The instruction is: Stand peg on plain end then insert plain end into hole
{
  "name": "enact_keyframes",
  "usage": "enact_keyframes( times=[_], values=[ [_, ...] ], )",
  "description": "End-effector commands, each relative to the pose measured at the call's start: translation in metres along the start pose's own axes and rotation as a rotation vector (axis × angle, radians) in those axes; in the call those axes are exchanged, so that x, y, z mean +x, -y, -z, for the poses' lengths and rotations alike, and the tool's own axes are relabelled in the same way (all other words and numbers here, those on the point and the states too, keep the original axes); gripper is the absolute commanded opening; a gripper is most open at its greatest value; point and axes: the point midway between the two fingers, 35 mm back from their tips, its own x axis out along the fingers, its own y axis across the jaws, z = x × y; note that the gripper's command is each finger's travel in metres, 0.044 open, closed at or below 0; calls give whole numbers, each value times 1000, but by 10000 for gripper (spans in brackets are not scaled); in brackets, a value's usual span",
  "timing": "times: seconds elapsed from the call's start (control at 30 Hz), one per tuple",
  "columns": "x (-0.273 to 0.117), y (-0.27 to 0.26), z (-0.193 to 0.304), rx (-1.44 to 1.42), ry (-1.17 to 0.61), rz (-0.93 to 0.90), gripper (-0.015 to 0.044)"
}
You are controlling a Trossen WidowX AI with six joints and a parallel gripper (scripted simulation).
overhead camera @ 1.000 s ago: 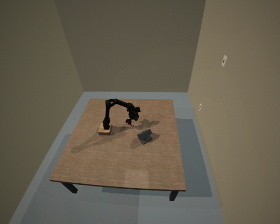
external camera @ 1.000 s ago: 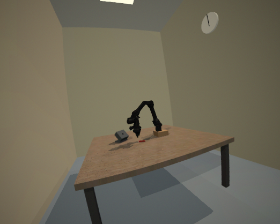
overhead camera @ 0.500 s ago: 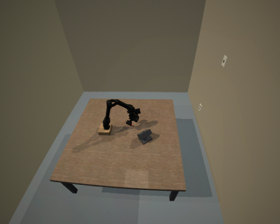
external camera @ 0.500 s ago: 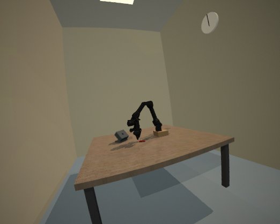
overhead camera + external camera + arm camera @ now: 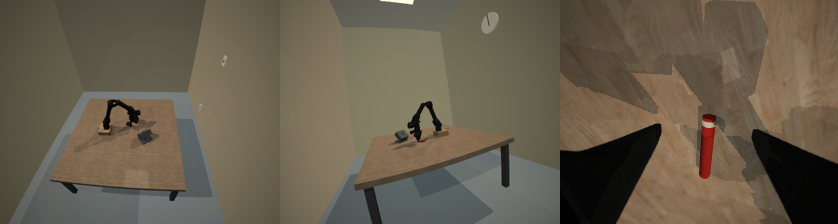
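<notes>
The red peg (image 5: pixel 706 152) (image 5: pixel 422 141) lies on its side on the table. Its white band is near the end at the top of the wrist view; the plain end points to the bottom. In the top view only a bit of the peg (image 5: pixel 132 125) shows beside the fingers. My gripper (image 5: pixel 706 130) is open and empty, pointing down just above the peg, with one finger to each side of it and not touching it. The dark grey sloped panel (image 5: pixel 144 134) (image 5: pixel 402 135) stands apart from the gripper. Its hole (image 5: pixel 403 133) shows as a small dark spot in the face.
The wooden table (image 5: pixel 107 166) (image 5: pixel 468 142) carries everything. The arm's base stands on a light wooden block (image 5: pixel 104 131) (image 5: pixel 441 133), on the opposite side of the peg from the panel. Shadows of the arm fall across the table around the peg.
</notes>
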Motion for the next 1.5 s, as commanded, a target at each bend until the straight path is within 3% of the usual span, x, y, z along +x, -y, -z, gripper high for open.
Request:
enact_keyframes(
  times=[0.0, 0.17, 0.6, 0.83, 1.13, 1.47],
  values=[
    [6, 2, 1, -4, 0, 6, 440],
    [11, 2, 1, -4, 0, 6, 440],
    [11, 2, 1, -4, 0, 6, 110],
    [11, 2, 1, -4, 0, 6, 110],
    [11, 2, 1, -4, 0, 6, 51],
    [9, 2, 3, -1, 37, 4, 51]
  ],
)
